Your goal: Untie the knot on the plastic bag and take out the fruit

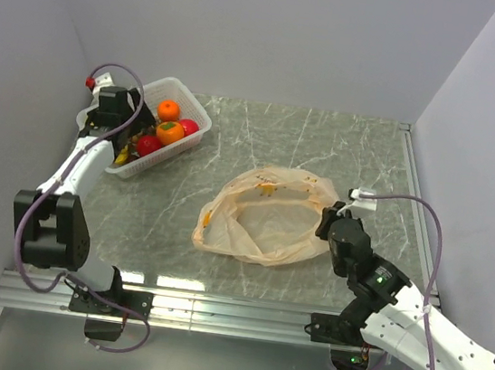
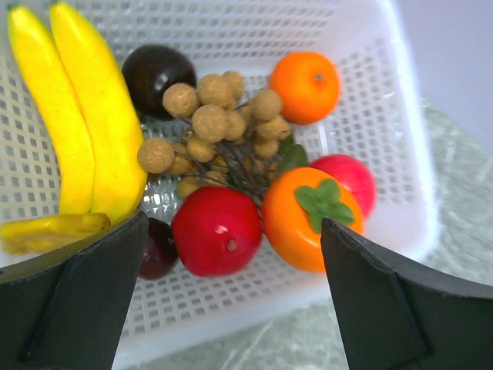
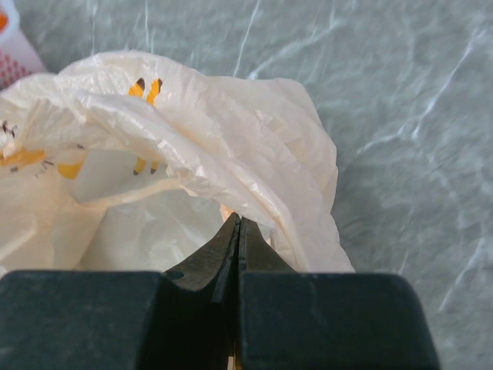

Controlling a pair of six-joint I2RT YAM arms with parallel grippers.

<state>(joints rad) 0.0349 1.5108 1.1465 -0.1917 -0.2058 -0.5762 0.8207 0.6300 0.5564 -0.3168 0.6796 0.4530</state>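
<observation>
**Risks: thin film, crowded basket**

R pincer point(image 3: 237, 222) fully closed, pinching the bag's point(image 1: 266, 215) right rim. Bag lies mid-tabletop point(image 1: 343, 152), mouth gaping, no knot seen. Looks empty; orange spot at its left edge may be print, can't tell. The fruit point(image 2: 308, 220) sits in basket point(image 1: 183, 88), far left.

Risk: my grip is on film only, so a hard tug could tear it or drag the whole bag. L pincer point(image 2: 233, 223) wide open, holding nothing, right above fruit. A drop could bump the pile or snag the mesh wall.

Pose: L arm stretched far fwd, wrist tipped down over basket. R arm raised, reaching in from near-right.
</observation>
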